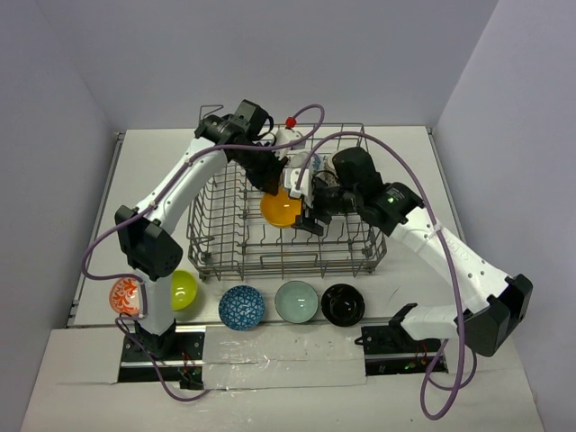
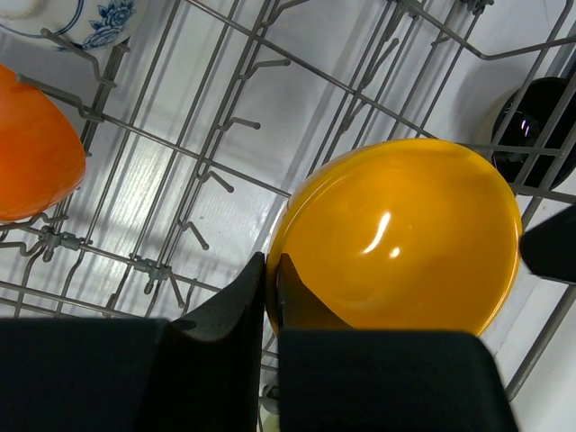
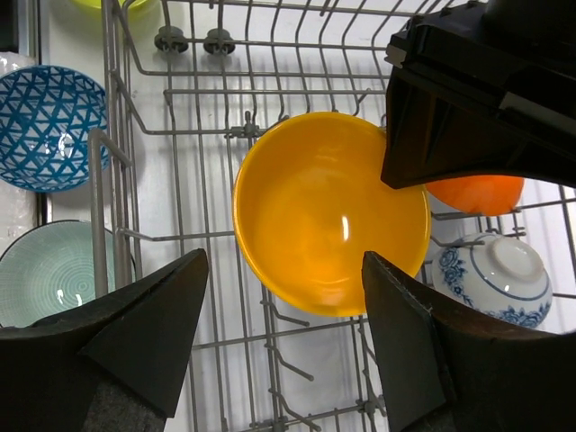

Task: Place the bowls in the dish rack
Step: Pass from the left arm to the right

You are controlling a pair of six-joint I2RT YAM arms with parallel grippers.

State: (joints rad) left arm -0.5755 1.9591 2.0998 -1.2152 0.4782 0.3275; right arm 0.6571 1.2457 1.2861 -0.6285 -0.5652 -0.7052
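The grey wire dish rack (image 1: 270,267) stands mid-table. My left gripper (image 1: 274,184) reaches into it and is shut on the rim of a yellow bowl (image 1: 281,209), which hangs tilted over the tines; the grip (image 2: 272,279) shows in the left wrist view on the bowl's (image 2: 400,238) left edge. My right gripper (image 1: 310,225) stands open just right of that bowl (image 3: 328,211), its fingers (image 3: 284,261) either side of the lower rim and not touching. An orange bowl (image 2: 36,153) and a white, blue-flowered bowl (image 3: 490,274) sit in the rack.
In front of the rack stand a red-and-white bowl (image 1: 126,297), a lime green bowl (image 1: 184,290), a blue-patterned bowl (image 1: 241,307), a pale teal bowl (image 1: 296,301) and a black bowl (image 1: 343,304). Purple cables loop over the rack. Walls close in on the table's left, back and right.
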